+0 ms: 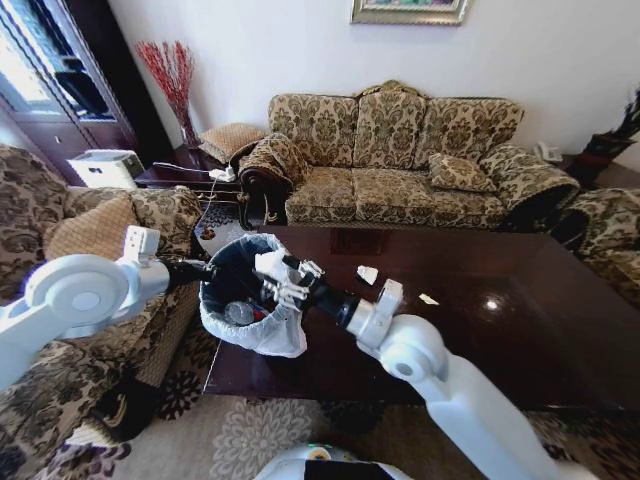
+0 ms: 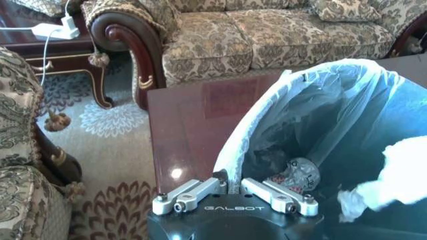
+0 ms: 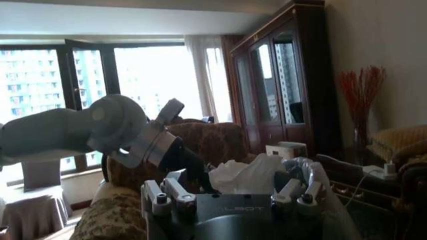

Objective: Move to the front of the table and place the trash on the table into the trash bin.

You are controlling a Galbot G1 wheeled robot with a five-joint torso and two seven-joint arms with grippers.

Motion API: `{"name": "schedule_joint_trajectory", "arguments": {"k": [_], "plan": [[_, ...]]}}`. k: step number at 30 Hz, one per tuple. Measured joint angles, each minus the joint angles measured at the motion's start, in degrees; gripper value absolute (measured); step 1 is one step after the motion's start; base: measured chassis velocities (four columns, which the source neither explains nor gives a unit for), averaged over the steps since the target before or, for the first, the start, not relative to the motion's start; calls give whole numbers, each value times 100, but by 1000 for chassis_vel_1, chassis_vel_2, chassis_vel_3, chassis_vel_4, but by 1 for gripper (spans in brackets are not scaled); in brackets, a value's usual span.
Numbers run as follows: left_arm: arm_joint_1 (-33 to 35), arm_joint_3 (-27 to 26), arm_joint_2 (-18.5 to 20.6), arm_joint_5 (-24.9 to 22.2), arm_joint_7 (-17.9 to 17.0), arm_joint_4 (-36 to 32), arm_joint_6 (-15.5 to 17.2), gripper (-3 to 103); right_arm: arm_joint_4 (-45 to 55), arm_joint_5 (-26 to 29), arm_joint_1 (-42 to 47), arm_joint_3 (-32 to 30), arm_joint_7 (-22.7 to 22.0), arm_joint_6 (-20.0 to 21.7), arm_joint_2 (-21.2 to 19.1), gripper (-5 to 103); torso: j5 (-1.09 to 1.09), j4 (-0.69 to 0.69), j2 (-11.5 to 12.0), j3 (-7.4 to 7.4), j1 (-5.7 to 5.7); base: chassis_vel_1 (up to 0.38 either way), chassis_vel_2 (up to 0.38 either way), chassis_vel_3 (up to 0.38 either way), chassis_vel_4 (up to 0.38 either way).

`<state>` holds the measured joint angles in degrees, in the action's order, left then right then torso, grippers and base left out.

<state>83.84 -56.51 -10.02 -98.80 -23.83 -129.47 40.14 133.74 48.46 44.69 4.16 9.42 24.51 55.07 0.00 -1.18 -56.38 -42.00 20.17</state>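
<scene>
Head view: the bin (image 1: 243,295) stands at the left end of the tabletop (image 1: 470,340), its white bag folded over the rim. The left jaws (image 1: 207,270) meet the bin's near-left rim, the left arm reaching in level from the left edge. The right jaws (image 1: 283,283) sit over the bin's right rim with a crumpled white scrap (image 1: 268,264) just beyond them; the right arm rises from the lower right and stretches up and left across the tabletop, wrist pointing at the bin. Two more white scraps lie on the dark wood, one (image 1: 367,274) just right of the right wrist, another (image 1: 428,299) farther right. A sofa (image 1: 400,150) stands beyond the tabletop.

Left wrist view: the left jaws (image 2: 233,192) are pressed onto the bin's bagged rim (image 2: 230,150), one finger on each side of it. Inside the bin lies a clear bottle (image 2: 297,175) with a red-and-blue label. The white scrap (image 2: 393,182) hangs over the bin's opening at the frame's edge.

Right wrist view: the right jaws (image 3: 230,192) are opening to let go of the scrap (image 3: 250,172), which sits just beyond the spread fingers. Just beyond is the bin's translucent bag edge (image 3: 313,170), and past it the left arm's white forearm and dark wrist, angled toward the bin. A window and a tall dark cabinet (image 3: 280,85) fill the background.
</scene>
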Motion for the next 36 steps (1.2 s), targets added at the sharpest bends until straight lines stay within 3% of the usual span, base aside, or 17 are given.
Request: {"name": "schedule_joint_trajectory", "arguments": {"k": [2, 4, 6, 10, 12, 13, 14, 17, 19, 21, 23, 26, 28, 31, 32, 34, 36], "plan": [[4, 12, -36, 22, 1, -12, -7, 0, 107, 51, -164, -29, 113, 40, -199, 89, 0, 0, 0, 0, 0, 0, 0, 0, 0], [6, 15, -49, 28, 2, -23, -11, 0, 108, 16, -212, -33, 187, -11, -235, 89, 0, 0, 0, 0, 0, 0, 0, 0, 0], [9, 19, -76, 36, 5, -62, -19, 0, 12, -470, -468, -98, 741, -134, -330, 98, 0, 0, 0, 0, 0, 0, 0, 0, 0], [-2, 12, -74, 38, 5, -121, -25, 0, -307, -926, -1094, 74, 1365, -191, -532, 100, 2, 0, 0, 0, 0, 0, 0, 0, 0], [-7, 8, -82, 38, 6, -193, -29, 0, -490, -713, -1692, 518, 1389, -210, -671, 100, 2, 0, 0, 0, 1, 0, 0, 0, 0], [-7, 8, -111, 39, 6, -252, -33, 0, -554, -270, -2103, 905, 995, -193, -686, 100, -2, 0, 0, 0, 2, 0, 0, 0, 0], [-7, 8, -111, 39, 6, -252, -33, 0, -554, -270, -2103, 905, 995, -193, -686, 100, -2, 0, 0, 0, 2, 0, 0, 0, 0], [11, 20, -223, 83, 4, -370, -37, 0, -355, 1881, -2668, 1806, -1261, -113, -236, 97, -1, -2, 0, -1, 2, 0, 0, 0, 0], [16, 20, -242, 89, 4, -382, -37, 0, -311, 2231, -2665, 1837, -1595, -114, -114, 95, -1, -3, 0, -1, 2, 0, 0, 0, 0], [40, 16, -269, 98, 0, -394, -37, 0, -134, 3451, -2420, 1719, -2785, 289, 193, 95, 0, -3, 0, 0, 0, 0, 0, 0, 0], [44, 13, -268, 98, 0, -390, -36, 0, -77, 3838, -2360, 1635, -3103, 501, 204, 95, -1, -3, 0, 0, 0, 0, 0, 0, 0], [17, 10, -248, 98, 3, -348, -36, 0, 228, 5352, -2390, 1395, -4116, 697, 164, 94, 1, 1, 0, 0, 0, 0, 0, 0, 0], [6, 10, -243, 98, 6, -331, -40, 0, 269, 5665, -2388, 1324, -4258, 669, 130, 93, 2, 1, 0, 0, 0, 0, 0, 0, 0], [-9, 14, -227, 100, 14, -286, -51, 0, 313, 6399, -2288, 1221, -5312, 115, 251, 101, 0, 2, 0, 0, 0, 0, 0, 0, 0], [-9, 14, -227, 100, 14, -286, -51, 0, 313, 6399, -2288, 1221, -5312, 115, 251, 101, 0, 2, 0, 0, 0, 0, 0, 0, 0], [-11, 22, -234, 112, 16, -254, -51, 0, 358, 6699, -2085, 1140, -6070, -696, 521, 99, -1, -2, 0, 0, 0, 0, 0, 0, 0], [-9, 22, -239, 115, 22, -240, -51, 0, 395, 6692, -1822, 1062, -5906, -1137, 612, 95, -2, -3, 0, 0, 0, 0, 0, 0, 0]]}}
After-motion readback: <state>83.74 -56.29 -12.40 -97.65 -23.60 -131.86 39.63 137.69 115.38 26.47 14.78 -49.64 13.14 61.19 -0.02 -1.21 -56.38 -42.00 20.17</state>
